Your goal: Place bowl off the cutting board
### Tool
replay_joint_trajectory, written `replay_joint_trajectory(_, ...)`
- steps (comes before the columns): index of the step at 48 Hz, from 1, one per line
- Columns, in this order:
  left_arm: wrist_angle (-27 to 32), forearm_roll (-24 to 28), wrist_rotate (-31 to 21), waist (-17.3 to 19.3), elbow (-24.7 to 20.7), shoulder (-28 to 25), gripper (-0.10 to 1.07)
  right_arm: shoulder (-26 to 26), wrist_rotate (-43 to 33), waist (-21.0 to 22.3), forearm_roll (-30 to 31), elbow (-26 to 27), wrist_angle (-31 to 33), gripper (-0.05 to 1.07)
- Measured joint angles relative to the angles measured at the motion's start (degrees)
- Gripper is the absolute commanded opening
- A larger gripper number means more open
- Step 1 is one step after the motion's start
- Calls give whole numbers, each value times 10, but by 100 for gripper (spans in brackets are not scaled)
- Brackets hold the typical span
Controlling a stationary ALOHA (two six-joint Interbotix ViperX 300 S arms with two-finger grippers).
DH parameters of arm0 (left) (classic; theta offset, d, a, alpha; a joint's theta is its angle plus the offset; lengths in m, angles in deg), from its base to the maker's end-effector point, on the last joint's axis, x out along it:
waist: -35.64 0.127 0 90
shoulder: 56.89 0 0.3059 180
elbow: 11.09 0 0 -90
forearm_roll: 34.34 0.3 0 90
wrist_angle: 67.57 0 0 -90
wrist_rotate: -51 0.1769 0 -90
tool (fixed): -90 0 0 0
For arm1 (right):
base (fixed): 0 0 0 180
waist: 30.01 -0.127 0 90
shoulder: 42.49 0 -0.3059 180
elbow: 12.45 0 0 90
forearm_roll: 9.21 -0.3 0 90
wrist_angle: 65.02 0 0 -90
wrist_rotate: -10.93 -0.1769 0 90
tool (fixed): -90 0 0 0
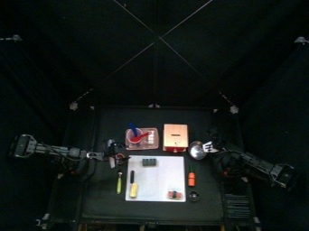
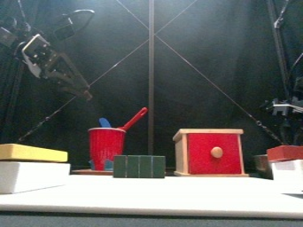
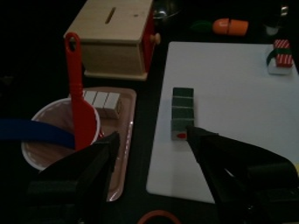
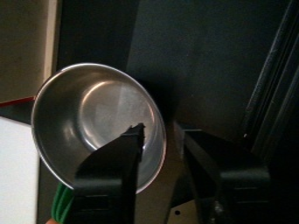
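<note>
Your bowl (image 4: 100, 122), shiny steel, empty, sits upright just ahead of the right gripper (image 4: 158, 140), off the white cutting board (image 1: 158, 180), beside its edge.

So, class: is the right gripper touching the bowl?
Cannot tell. In the right wrist view the right gripper straddles the bowl rim, but no contact or gap shows plainly.

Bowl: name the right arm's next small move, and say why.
Probably lift the right end effector straight up and back away. In the right wrist view its jaws stand apart over the rim of the bowl, which in the top view sits beside the cutting board, off its right edge.
</note>
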Motion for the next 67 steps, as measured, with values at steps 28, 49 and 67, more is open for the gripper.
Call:
replay_joint_trajectory(28, 3, 6, 1, 0, 3, 5, 95, -111, 37, -60, 13, 43, 67, 85)
replay_joint_trajectory(49, 4, 7, 1, 3, -3, 5, 95, -108, 37, -318, 66, 76, -37, 85)
replay_joint_trajectory(67, 4, 6, 1, 15, -3, 5, 95, -78, 43, -330, 76, 76, -130, 85)
